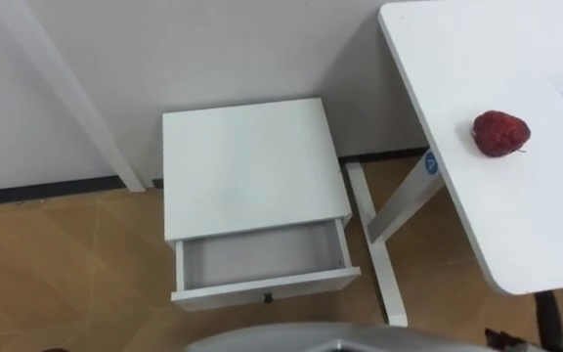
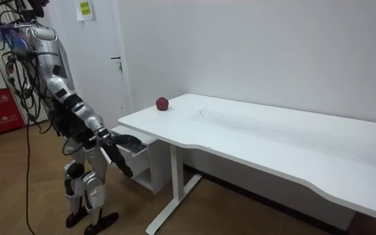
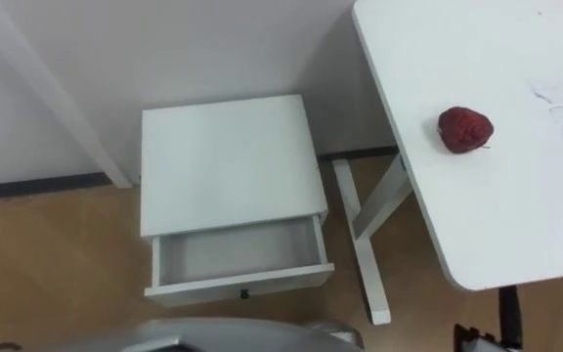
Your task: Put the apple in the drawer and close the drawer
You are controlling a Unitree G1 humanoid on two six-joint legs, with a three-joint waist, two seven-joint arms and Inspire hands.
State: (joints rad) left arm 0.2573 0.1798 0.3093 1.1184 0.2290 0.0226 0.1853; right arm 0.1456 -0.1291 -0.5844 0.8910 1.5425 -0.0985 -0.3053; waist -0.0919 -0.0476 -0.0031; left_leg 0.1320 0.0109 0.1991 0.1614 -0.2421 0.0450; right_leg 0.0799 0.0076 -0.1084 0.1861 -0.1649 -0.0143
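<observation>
**White desk bearing the apple, drawer standing open below it**

In a white-walled room with a wooden floor [image 1: 66,284], a white desk [image 1: 516,225] is carrying the apple [image 1: 499,133]. The fruit is sitting near the desk's end, clear of the edge, with nothing touching it. It is roundish, with no marked long axis, and a thin stem is pointing toward the eye view's right.

The drawer [image 1: 262,256] is standing pulled out of the white nightstand [image 1: 247,161] with nothing in it, its small dark knob [image 1: 269,297] facing the robot. The nightstand is sitting against the wall, just beside the desk's leg.

The relation that matters is that the apple is lying up and to the robot's right, on the higher surface. The open drawer is waiting low and straight ahead. So the right arm is probably the nearer one for the pick.

In the room view the robot is standing bent before the nightstand with its arms held low and forward. One hand [image 2: 128,140] is hanging close to the drawer front, well apart from the apple. Its fingers are apart.

Counted, there is one apple, one drawer, one nightstand and one desk.
</observation>
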